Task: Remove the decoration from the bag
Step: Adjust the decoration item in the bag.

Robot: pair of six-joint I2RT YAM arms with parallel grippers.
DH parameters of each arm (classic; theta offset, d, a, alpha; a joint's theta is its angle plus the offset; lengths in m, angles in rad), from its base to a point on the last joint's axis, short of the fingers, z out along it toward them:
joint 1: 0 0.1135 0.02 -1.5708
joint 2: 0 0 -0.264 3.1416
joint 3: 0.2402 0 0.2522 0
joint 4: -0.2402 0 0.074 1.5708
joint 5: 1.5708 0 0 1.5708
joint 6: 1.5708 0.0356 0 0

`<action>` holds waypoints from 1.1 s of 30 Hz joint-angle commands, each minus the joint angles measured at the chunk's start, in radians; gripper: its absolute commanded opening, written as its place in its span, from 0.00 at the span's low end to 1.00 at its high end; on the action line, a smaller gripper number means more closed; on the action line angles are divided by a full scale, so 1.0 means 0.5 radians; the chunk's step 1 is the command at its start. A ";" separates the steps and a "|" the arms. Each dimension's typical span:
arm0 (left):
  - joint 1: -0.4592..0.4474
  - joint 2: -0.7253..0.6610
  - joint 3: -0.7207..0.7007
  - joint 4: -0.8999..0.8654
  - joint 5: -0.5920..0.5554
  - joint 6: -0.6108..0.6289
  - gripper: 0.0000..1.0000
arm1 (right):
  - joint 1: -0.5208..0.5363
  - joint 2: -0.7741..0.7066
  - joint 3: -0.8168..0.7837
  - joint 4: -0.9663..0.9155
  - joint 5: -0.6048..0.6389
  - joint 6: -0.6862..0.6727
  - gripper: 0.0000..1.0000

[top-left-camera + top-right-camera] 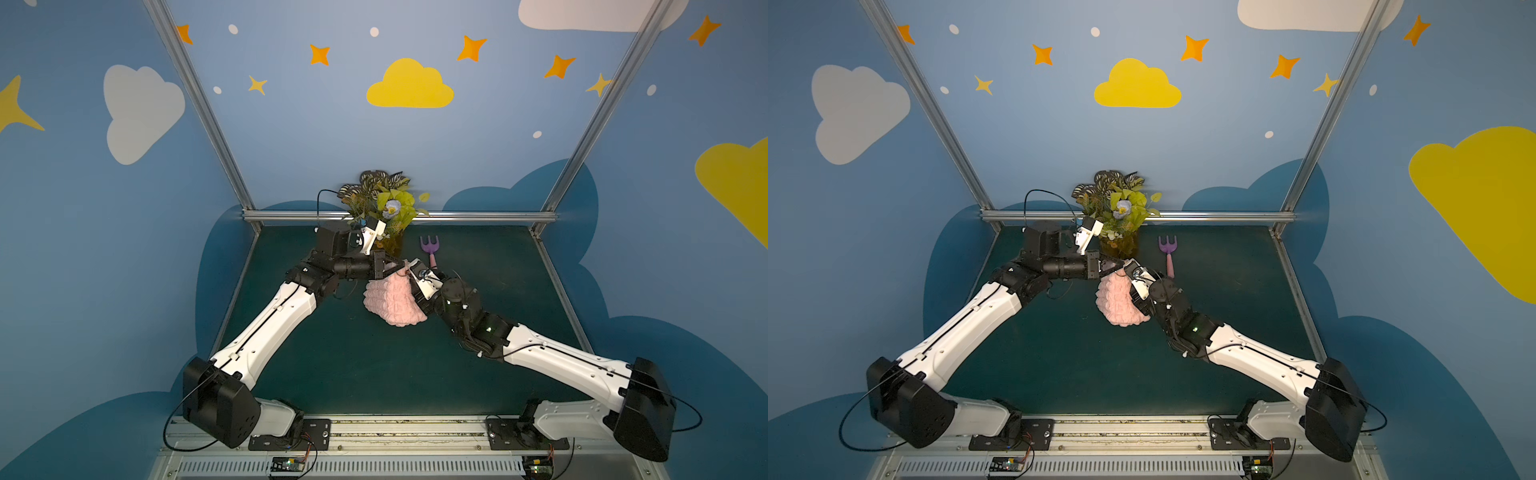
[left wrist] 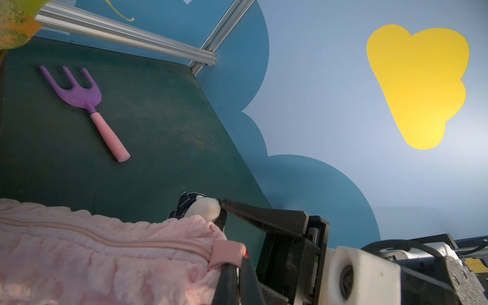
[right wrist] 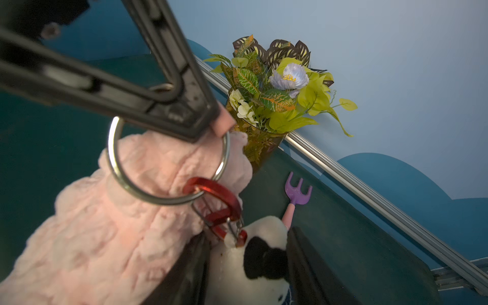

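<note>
The pink bag (image 1: 392, 301) (image 1: 1119, 303) lies on the green mat between my two arms. My left gripper (image 2: 239, 262) is shut on the pink tab (image 2: 228, 252) at the end of the bag's zipper. A silver ring (image 3: 158, 201) hangs from that tab and a red carabiner (image 3: 216, 195) is hooked through the ring. The decoration (image 3: 253, 258), a cream plush with a black patch, hangs from the carabiner. My right gripper (image 3: 248, 264) is shut on it, one finger pressing each side. The left wrist view shows the decoration (image 2: 204, 208) just past the bag's end.
A vase of artificial flowers (image 1: 388, 208) (image 3: 277, 87) stands just behind the grippers by the back rail. A purple-and-pink toy fork (image 1: 429, 247) (image 2: 79, 92) lies on the mat to the right of the vase. Metal rails border the mat.
</note>
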 commanded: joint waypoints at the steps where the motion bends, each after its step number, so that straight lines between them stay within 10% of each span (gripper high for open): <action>1: 0.000 -0.027 0.051 0.207 0.176 0.009 0.02 | -0.051 -0.034 0.050 -0.003 -0.194 0.065 0.54; 16: 0.008 0.018 0.062 0.225 0.259 0.031 0.02 | -0.369 -0.142 0.443 -0.803 -1.470 0.289 0.37; 33: 0.041 0.029 0.025 0.317 0.277 0.025 0.02 | -0.515 -0.231 0.286 -0.864 -1.905 0.458 0.32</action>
